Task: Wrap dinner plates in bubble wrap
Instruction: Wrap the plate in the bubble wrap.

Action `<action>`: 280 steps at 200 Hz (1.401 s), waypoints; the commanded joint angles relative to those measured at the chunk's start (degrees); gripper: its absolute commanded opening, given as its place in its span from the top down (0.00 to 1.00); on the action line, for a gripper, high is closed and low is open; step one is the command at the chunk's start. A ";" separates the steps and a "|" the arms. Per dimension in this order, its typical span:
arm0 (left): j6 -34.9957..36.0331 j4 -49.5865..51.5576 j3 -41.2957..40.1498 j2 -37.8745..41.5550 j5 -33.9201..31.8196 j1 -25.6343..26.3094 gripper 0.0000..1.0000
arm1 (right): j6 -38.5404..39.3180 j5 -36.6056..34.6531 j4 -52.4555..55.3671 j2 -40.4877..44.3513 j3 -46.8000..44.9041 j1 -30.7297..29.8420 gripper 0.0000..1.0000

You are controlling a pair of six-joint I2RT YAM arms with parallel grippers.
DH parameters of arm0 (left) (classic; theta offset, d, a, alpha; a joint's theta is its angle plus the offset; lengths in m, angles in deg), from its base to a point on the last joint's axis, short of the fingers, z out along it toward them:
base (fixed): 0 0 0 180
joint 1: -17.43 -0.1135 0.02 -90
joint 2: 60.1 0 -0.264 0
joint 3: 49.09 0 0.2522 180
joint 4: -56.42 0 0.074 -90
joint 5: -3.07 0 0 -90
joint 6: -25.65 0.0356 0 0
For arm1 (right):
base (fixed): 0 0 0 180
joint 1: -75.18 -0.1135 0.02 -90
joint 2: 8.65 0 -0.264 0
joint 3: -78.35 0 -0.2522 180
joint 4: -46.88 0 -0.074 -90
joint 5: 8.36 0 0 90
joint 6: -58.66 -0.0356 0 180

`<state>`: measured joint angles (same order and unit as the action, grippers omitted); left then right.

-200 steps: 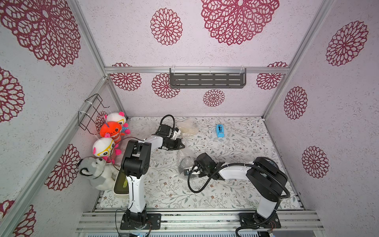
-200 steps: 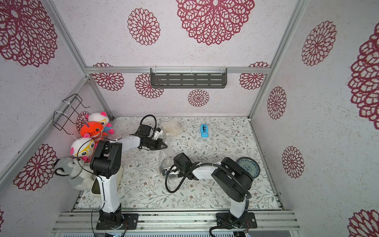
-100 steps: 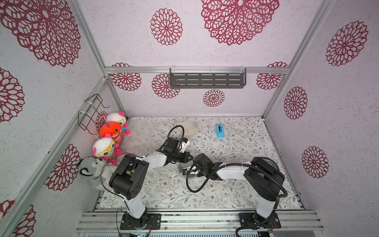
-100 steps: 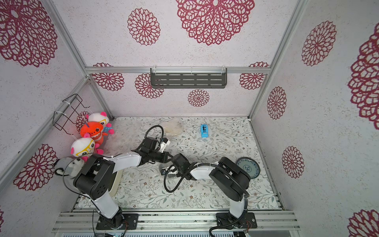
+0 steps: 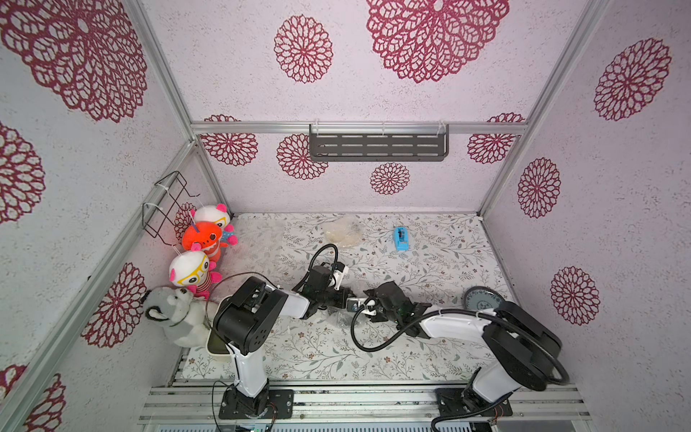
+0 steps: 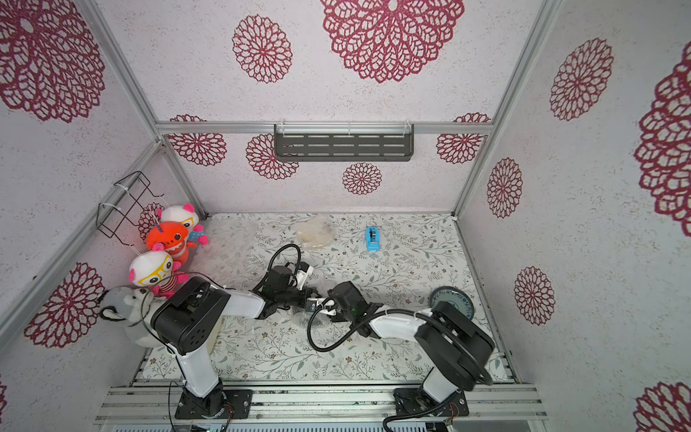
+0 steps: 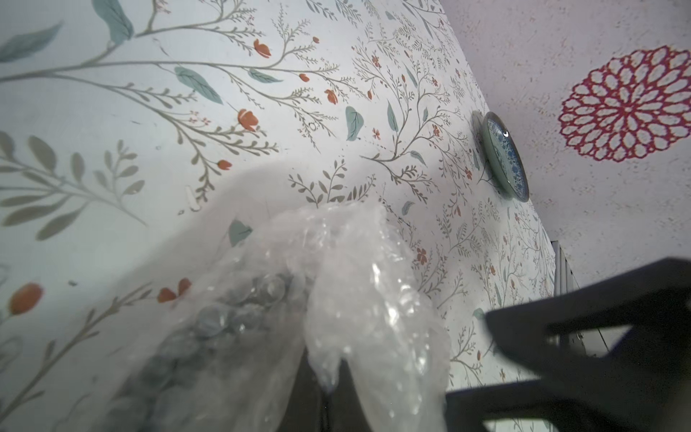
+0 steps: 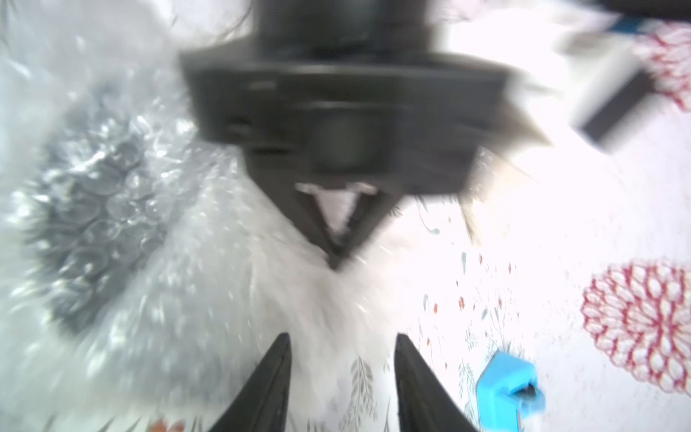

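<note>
Bubble wrap (image 7: 355, 299) now pinched by left gripper (image 8: 336, 258); right gripper (image 8: 343, 336) released.

We see clear, shiny, crinkled plastic wrap (image 7: 359, 299), a glossy glazed plate (image 7: 504, 157), fuzzy cloth toys (image 5: 200, 239), matt metal rails (image 5: 261, 128).

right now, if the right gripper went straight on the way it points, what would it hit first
Probably the bubble wrap bunched just ahead of the open right gripper, right where the left gripper pinches it; that gripper's tip comes directly after. The wrist view is blurred, so depth is uncertain.
</note>
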<state>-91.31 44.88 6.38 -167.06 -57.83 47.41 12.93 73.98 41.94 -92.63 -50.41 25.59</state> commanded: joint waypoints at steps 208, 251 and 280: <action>5.41 7.29 -1.65 -0.54 -1.56 2.01 1.00 | -61.72 43.70 13.03 -25.36 29.63 15.15 0.71; 4.25 12.43 -1.03 5.45 -1.52 1.84 0.78 | -52.13 43.48 20.70 -23.39 30.34 14.88 1.00; 0.60 17.37 -3.54 14.75 -2.90 1.98 0.67 | -45.78 43.71 23.96 -20.72 30.29 14.87 1.00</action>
<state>-88.21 53.51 5.07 -158.79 -59.66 48.68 -39.94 115.48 62.01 -117.75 -21.34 40.85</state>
